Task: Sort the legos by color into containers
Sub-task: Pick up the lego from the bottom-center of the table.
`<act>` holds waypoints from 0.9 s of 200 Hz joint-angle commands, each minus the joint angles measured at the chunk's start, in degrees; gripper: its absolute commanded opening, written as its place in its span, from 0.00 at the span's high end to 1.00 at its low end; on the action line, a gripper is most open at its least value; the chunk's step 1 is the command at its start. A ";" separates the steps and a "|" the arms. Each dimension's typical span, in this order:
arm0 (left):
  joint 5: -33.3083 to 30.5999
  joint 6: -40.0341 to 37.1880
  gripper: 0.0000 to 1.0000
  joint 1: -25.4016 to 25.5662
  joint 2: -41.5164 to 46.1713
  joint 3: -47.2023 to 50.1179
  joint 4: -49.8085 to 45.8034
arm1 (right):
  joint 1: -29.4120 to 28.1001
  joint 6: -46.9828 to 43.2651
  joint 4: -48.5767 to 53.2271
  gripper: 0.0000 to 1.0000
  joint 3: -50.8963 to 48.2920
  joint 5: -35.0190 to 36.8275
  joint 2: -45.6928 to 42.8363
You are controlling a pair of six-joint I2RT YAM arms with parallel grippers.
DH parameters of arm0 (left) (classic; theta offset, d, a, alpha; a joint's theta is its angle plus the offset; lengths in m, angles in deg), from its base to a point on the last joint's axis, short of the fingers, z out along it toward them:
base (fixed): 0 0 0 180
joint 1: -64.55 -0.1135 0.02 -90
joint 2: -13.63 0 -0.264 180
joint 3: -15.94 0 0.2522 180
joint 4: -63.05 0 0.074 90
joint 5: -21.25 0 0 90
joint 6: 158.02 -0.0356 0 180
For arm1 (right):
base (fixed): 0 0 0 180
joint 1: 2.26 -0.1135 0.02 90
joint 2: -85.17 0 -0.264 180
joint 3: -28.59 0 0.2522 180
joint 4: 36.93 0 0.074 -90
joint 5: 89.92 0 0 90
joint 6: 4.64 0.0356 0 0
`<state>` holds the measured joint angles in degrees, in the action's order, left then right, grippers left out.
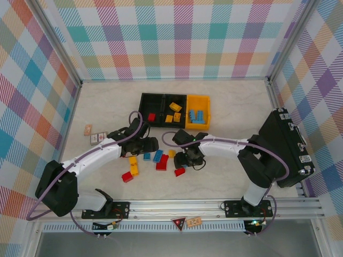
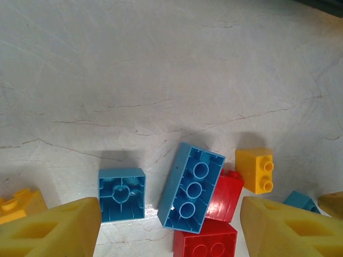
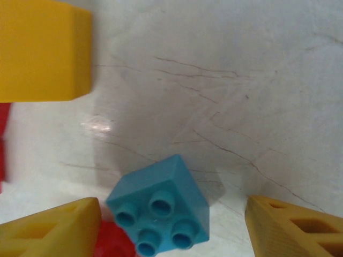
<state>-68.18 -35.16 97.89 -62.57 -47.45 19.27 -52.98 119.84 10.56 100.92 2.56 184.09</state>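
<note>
The containers (image 1: 174, 111) stand in a row at the back: a black bin with a red lego, a black bin with yellow legos, a yellow bin with blue ones. Loose legos (image 1: 161, 160) in red, yellow and blue lie scattered in front. My left gripper (image 1: 149, 145) is open above them; between its fingers (image 2: 59, 227) lie an upturned blue square lego (image 2: 121, 194), a long blue one (image 2: 191, 187) and red ones (image 2: 225, 195). My right gripper (image 3: 172, 214) is open around a tilted blue square lego (image 3: 161, 211), with a gap on the right.
A large black case (image 1: 284, 147) lies at the right edge beside the right arm. Two small cards (image 1: 92, 134) lie behind the left arm. A yellow lego (image 3: 43, 51) sits beyond the right gripper. Plaid walls enclose the table.
</note>
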 commanded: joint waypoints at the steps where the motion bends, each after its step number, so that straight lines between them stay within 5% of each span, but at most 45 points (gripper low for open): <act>1: 0.17 0.89 0.31 0.05 1.25 1.01 -0.89 | -0.31 -0.30 2.21 0.36 1.01 2.22 1.32; 62: 0.73 1.01 0.31 0.05 0.36 1.19 0.07 | 0.25 -0.30 3.97 0.63 1.56 6.53 0.21; 133: 1.68 1.00 0.31 0.05 -0.96 -0.24 1.01 | 7.42 -4.98 5.04 0.66 5.42 9.49 -6.48; 180: 2.32 1.55 0.31 0.06 -1.43 -0.81 1.72 | 15.31 -10.93 4.49 0.66 15.70 11.23 -3.22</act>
<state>-66.69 -34.52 97.89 -63.49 -46.94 19.75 -40.98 113.39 14.56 110.93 11.79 178.89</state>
